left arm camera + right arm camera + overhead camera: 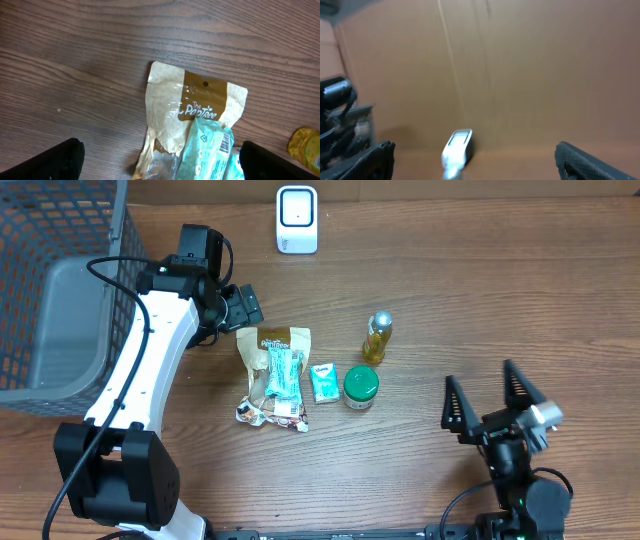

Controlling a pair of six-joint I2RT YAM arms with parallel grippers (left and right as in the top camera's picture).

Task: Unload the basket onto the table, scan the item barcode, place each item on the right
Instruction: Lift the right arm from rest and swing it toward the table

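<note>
Jaws spread wide, left pair near pouch [265,345].

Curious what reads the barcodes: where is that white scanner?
Overhead, the white scanner sits at the far edge of the table, near the middle, beyond the brown snack pouch.

Tabletop [450,270]: brown wood grain. Pouch [262,365]: tan, with a dark brown band and white lettering. Wrapper [284,373]: teal. Small packet [323,383]: green and white. Jar [361,386]: green lid. Bottle [376,342]: yellow. Scanner [297,220]: white. Basket [60,220]: dark grey mesh.
</note>
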